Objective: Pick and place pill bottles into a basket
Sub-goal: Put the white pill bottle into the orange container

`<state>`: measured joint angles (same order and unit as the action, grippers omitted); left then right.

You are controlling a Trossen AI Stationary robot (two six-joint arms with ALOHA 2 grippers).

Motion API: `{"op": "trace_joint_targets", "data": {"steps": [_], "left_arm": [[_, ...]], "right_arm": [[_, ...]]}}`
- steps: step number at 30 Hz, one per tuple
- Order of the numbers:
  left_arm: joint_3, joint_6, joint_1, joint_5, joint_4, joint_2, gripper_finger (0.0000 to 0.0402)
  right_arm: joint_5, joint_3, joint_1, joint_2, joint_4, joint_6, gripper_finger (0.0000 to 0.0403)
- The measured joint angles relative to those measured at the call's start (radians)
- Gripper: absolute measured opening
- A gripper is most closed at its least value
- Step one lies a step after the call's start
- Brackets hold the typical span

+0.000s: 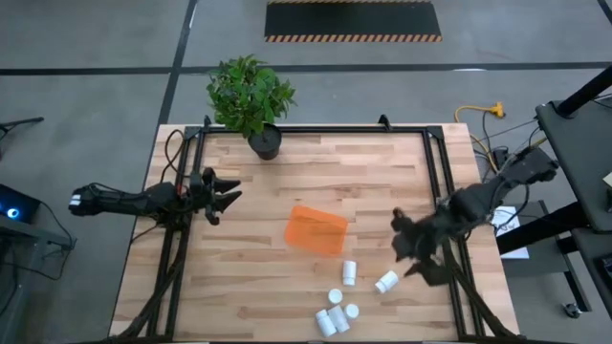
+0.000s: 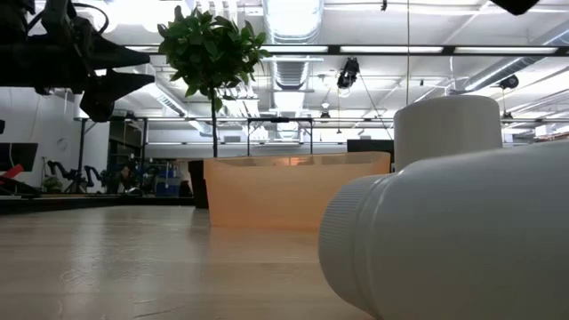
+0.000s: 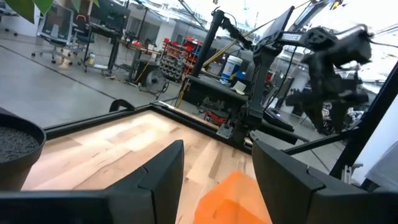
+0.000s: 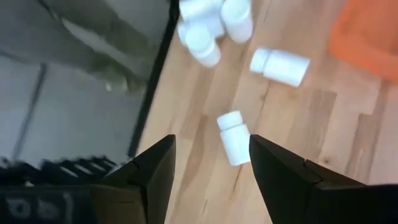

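We see the orange basket (image 1: 316,229) lying a little right of the tabletop's (image 1: 249,287) middle, with nothing inside it that we can make out. None of the pill bottles (image 1: 337,312) is in it: we count six white ones spread over the tabletop toward its near right corner. One (image 1: 350,272) lies just beyond the basket's near right corner, another (image 1: 386,281) lies on its side closer to the right edge, and the other four sit in a tight cluster by the near edge (some upright, some tipped, though we cannot sort out which).

The right gripper (image 1: 413,250) hovers above the tabletop near the right edge, close to the bottle lying on its side. In its wrist view that bottle (image 4: 234,137) shows between the two fingers (image 4: 155,171), farther off, and the jaws stand apart with nothing in them.

The left gripper (image 1: 228,196) hangs over the left part of the tabletop, well apart from the bottles, pointing toward the basket; its jaws are parted and hold nothing.

A potted plant (image 1: 251,97) stands at the far edge.
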<state>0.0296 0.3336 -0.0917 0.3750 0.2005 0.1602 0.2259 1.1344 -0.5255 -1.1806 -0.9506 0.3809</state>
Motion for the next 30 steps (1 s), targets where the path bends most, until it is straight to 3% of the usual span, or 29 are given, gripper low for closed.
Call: {"op": "trace_joint_targets", "data": {"steps": [6,16,30], "left_arm": [[0.000,0.000,0.000,0.000,0.001,0.017,0.0173],[-0.001,0.000,0.000,0.000,0.001,0.039,0.0173],[-0.001,0.000,0.000,0.000,0.001,0.042,0.0173]], "right_arm": [[-0.024,-0.054,-0.066,-0.106,0.078,0.020,0.0194],[-0.019,-0.041,-0.067,-0.276,0.130,-0.055,0.0194],[-0.016,-0.048,-0.067,-0.333,0.157,-0.103,0.0194]]}}
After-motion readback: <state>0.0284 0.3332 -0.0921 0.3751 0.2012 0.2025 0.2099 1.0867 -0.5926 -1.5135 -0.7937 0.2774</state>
